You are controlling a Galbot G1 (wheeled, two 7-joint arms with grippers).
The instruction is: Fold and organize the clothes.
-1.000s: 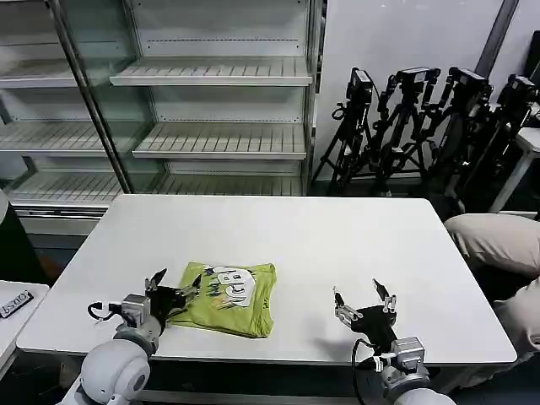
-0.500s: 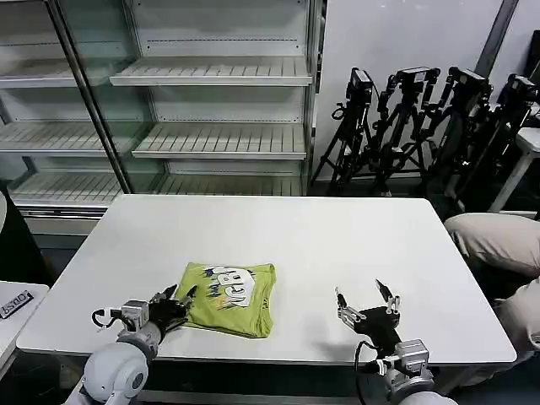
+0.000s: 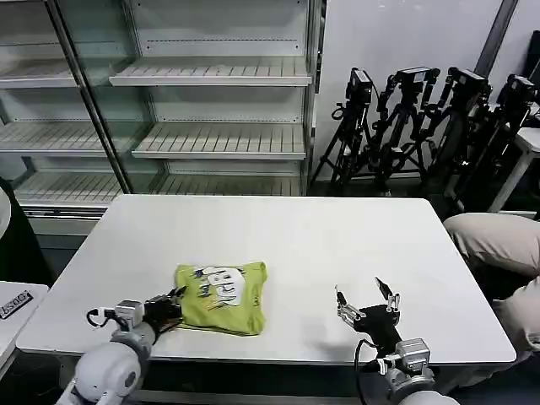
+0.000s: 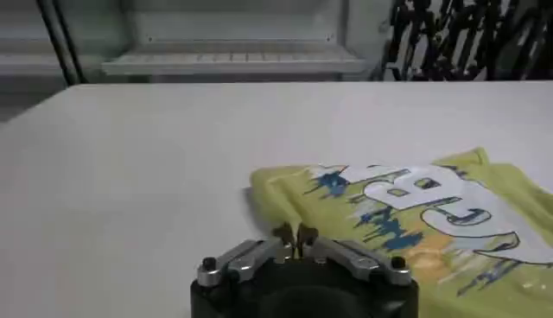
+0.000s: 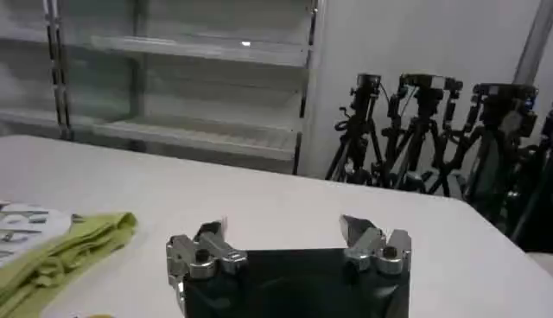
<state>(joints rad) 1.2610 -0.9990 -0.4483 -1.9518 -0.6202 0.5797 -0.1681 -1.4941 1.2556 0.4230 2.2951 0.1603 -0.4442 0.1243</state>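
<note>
You are looking at the shirt (image 3: 221, 296) lying folded into a compact lime block on the white surface (image 3: 287, 236), lower left of centre in the head view, printed side up with white and blue lettering showing. Your left claw (image 3: 173, 305) is sitting at the shirt's left edge, raised above the surface, near the lower left of the frame. In the left wrist view the left claw (image 4: 295, 235) is showing its two fingertips (image 4: 282, 233) pressed together right at the shirt's (image 4: 415, 216) near hem; you cannot tell whether any fabric is pinched between them. Your right claw (image 3: 367, 299) is resting well apart from the shirt, lower right of centre in the head view, fingers spread wide and holding nothing. The right wrist view is showing the right claw (image 5: 288, 232) spread wide above bare surface, with the shirt (image 5: 60, 252) lying off at the lower left of that frame.
</note>
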